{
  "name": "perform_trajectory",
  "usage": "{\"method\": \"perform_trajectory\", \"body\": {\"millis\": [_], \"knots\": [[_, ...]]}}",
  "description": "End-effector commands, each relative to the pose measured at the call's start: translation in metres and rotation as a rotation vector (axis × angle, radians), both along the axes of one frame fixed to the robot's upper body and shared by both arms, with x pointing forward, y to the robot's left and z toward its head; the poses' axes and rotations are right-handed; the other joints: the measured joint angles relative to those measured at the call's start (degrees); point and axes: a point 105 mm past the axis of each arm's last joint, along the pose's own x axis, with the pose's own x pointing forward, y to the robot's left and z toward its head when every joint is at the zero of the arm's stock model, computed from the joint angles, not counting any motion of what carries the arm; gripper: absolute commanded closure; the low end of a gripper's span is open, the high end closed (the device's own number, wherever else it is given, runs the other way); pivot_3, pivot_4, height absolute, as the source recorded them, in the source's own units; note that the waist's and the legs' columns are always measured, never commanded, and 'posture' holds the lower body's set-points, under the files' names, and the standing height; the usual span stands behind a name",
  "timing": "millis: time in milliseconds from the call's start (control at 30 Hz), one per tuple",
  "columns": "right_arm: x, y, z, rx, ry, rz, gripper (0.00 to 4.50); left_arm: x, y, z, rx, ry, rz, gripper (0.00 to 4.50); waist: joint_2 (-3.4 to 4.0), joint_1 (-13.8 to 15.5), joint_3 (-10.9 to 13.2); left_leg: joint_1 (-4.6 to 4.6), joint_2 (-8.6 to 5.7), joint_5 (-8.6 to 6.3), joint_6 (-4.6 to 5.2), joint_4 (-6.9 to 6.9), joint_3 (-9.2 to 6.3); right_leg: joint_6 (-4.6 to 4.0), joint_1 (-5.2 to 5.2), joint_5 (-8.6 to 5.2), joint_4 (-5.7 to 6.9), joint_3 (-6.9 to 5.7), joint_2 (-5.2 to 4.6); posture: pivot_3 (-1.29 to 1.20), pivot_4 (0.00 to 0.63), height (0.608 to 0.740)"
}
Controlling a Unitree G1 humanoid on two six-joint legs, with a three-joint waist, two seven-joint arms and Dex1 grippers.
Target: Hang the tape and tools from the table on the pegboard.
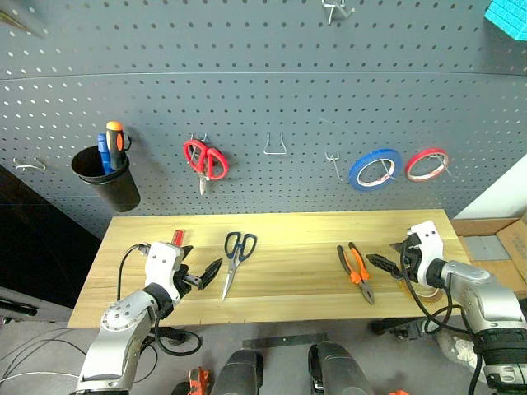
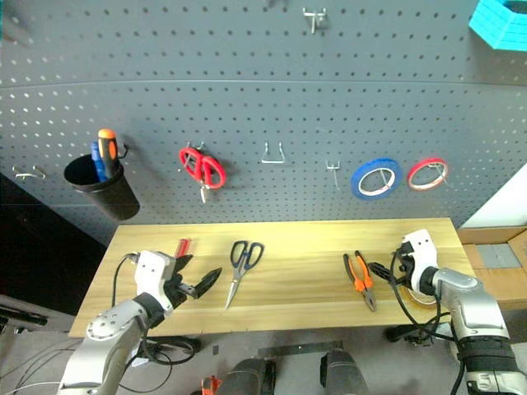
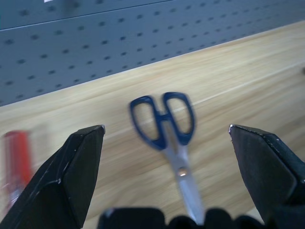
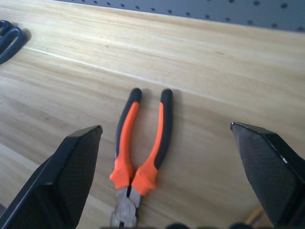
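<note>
Both grippers spread wide, empty. We aim L gripper [image 1: 216, 267] at blue-handled scissors [image 1: 236, 257], lying flat mid-table, just beside fingertips; R gripper [image 1: 381, 263] faces orange-handled pliers [image 1: 356, 272]. Red-handled screwdriver [image 1: 177, 237] near L wrist. Yellow tape ring [image 1: 424, 290] sits under R wrist, mostly hidden.

Best approach, we judge: come lower, straddle scissor pivot, close square.

Table [image 1: 296, 226] light plank wood. Pegboard [image 1: 263, 90] dark grey; free hooks [image 1: 275, 148] between red scissors [image 1: 204, 160] and blue tape [image 1: 375, 169].
</note>
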Motion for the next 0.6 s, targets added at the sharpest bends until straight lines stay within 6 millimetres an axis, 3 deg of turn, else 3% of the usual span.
{"method": "perform_trajectory", "body": {"millis": [33, 233, 333, 533, 600], "knots": [[0.002, -0.001, 0.008, -0.012, -0.03, 0.016, 0.0, 0.001, 0.001, 0.015, -0.029, -0.061, 0.018, 0.02, 0.0, 0.18, 0.0, 0.0, 0.0, 0.0, 0.0, 0.0, 0.0, 0.0, 0.0, 0.0, 0.0, 0.0, 0.0, -0.03, 0.186, 0.74], [-0.007, -0.005, 0.004, -0.021, -0.002, 0.015, 0.0, -0.003, 0.001, 0.018, -0.044, -0.06, 0.0, 0.02, -0.11, 0.71, 0.08, 0.0, 0.0, 0.0, 0.0, 0.01, 0.0, 0.0, 0.0, 0.0, 0.0, 0.01, 0.0, -0.03, 0.216, 0.74], [-0.012, -0.008, 0.005, -0.028, 0.008, 0.007, 0.0, -0.007, -0.009, 0.021, -0.058, -0.052, -0.063, 0.02, -0.13, 0.73, 0.3, -0.01, 0.01, -0.01, -0.01, 0.0, -0.01, -0.01, 0.0, 0.0, 0.0, 0.0, 0.0, -0.04, 0.232, 0.74], [-0.025, -0.017, 0.005, -0.069, 0.053, -0.038, 0.0, -0.023, -0.065, 0.022, -0.029, -0.002, -0.396, 0.02, 0.02, 0.74, 1.33, -0.06, 0.01, -0.01, -0.01, 0.01, 0.0, -0.02, -0.02, -0.01, -0.05, 0.03, -0.05, -0.06, 0.269, 0.74], [-0.028, -0.024, 0.008, -0.083, 0.061, -0.087, 0.0, -0.022, -0.093, 0.027, -0.05, -0.007, -0.519, 0.02, -0.02, 0.88, 1.95, -0.08, 0.01, -0.01, 0.0, 0.03, 0.0, -0.02, -0.02, -0.02, -0.05, 0.03, -0.05, -0.09, 0.292, 0.74]]}}
